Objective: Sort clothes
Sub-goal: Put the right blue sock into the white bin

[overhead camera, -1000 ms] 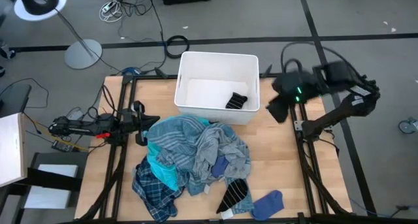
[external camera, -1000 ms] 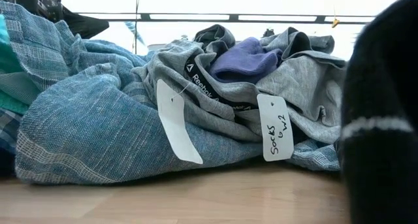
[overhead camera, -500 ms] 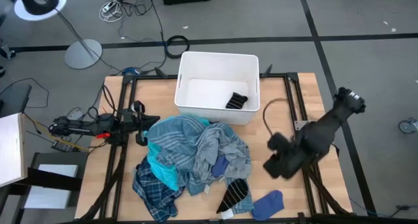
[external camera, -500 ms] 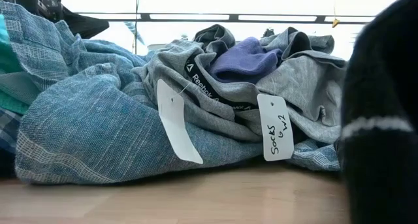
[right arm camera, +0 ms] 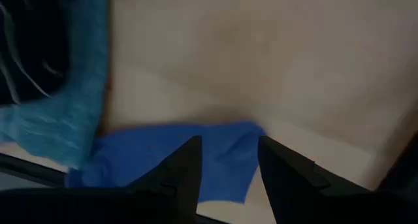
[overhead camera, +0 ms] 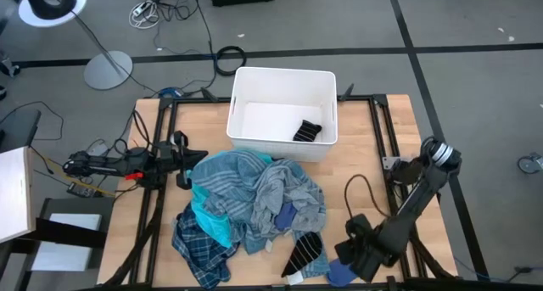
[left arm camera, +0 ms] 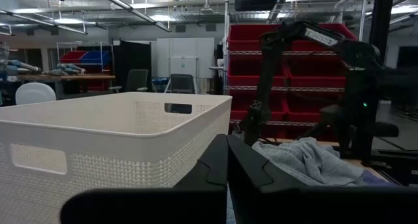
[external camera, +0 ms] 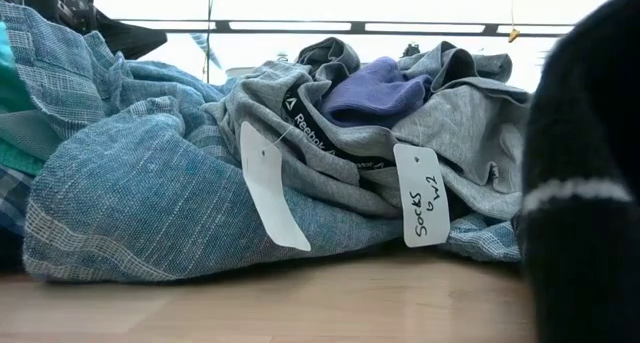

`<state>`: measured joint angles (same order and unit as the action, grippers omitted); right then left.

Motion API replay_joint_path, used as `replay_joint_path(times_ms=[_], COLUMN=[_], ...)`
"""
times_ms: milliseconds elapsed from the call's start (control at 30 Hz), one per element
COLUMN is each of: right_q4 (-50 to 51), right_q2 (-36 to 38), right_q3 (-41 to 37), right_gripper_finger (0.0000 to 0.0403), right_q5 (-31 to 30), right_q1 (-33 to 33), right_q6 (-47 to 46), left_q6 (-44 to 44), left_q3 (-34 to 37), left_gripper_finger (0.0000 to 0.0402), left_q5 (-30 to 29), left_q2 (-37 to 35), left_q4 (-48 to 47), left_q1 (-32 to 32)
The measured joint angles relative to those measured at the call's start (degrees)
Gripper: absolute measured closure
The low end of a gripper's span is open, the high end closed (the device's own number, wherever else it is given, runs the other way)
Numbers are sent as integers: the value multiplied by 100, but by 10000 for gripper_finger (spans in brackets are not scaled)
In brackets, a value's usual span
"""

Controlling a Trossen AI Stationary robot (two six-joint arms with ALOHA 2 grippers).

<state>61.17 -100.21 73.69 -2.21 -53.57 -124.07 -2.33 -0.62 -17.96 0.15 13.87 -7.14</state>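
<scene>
Right claw (overhead camera: 349, 259): low over the near right corner of the wooden bench (overhead camera: 365, 168), fingers (right arm camera: 186, 168) parted with a narrow gap, directly above the small bright-blue cloth item (right arm camera: 176, 155); contact cannot be told.
Small blue item: flat on the bench, just beside the black striped socks (overhead camera: 304, 254).
Heap of soft garments (overhead camera: 246, 202): mid-bench, blue-grey striped shirt (external camera: 130, 183) under a grey top (external camera: 450, 113), with paper tags.
White rectangular plastic bin (overhead camera: 284, 83): behind the heap, one dark item inside.
Left claw (overhead camera: 181, 161): at the bench's left side, fingers together.
</scene>
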Motion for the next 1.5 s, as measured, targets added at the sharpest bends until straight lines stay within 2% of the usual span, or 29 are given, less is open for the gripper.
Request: replay_joint_path(times_ms=[200, 333, 400, 500, 600, 833, 1000, 1133, 1267, 1333, 1500], right_q4=[-743, -880, -884, -743, -97, 2959, 2911, 2778, 2626, 2228, 768], right_q2=[-579, -948, -1055, -1012, -628, 580, 1603, 2132, 2341, 2344, 2285], right_q3=[2, 2, 2, 27, 310, 1654, 1970, 2041, 2292, 2417, 2514], right_gripper_finger=[238, 250, 284, 374, 391, 400, 401, 401, 402, 402, 397], right_q5=[53, 377, 473, 442, 317, -732, -2361, -2926, -3115, -3099, -2476], right_q1=[-163, -189, -189, -189, -148, 101, 818, 1986, 3385, 4082, 5485], right_q6=[-94, -66, 145, 526, 653, 1131, 2627, 4547, 6641, 7742, 10219], left_q6=[0, 0, 0, 0, 0, 0, 0, 0, 0, 0, 0], left_q3=[0, 0, 0, 0, 0, 0, 0, 0, 0, 0, 0], left_gripper_finger=[396, 396, 396, 396, 396, 396, 396, 396, 396, 396, 396], left_q5=[-2, -2, -2, -2, -2, -2, 6, 45, 57, 57, 55], left_q2=[1, 2, 0, 2, 1, 0, 2, 1, 2, 1, 2], left_q4=[1, 0, 0, 0, 0, 0, -2, 1, 0, 2, 0], left_q1=[1, 0, 2, 2, 2, 1, 2, 2, 2, 2, 2])
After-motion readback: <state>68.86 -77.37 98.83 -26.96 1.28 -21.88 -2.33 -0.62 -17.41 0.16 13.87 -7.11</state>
